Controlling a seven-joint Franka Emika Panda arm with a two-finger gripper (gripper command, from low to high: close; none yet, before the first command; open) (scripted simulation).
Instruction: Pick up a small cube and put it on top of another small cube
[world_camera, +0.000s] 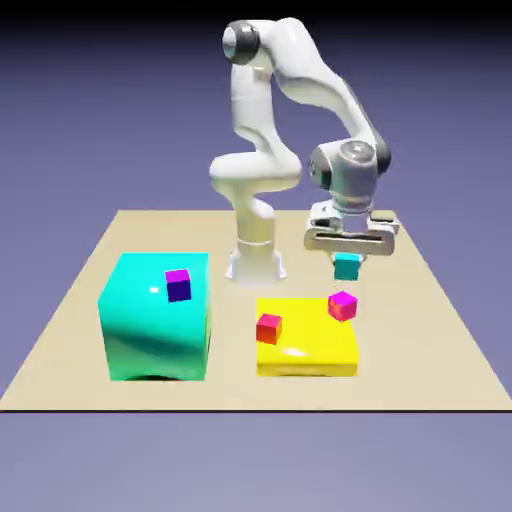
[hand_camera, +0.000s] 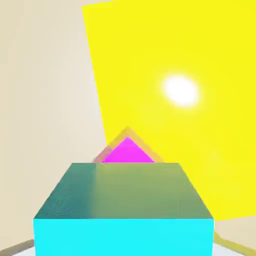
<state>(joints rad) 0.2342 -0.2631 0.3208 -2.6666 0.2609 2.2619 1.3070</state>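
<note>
Teal cube (world_camera: 346, 267): pincer (world_camera: 348, 258) gripping it, closed to its width, lifting done; magenta cube (world_camera: 342, 306): sitting below it, awaiting stacking.

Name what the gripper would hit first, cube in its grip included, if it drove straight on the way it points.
Probably the magenta cube, below the gripper's teal cube, though exact alignment is hard to judge.
</note>
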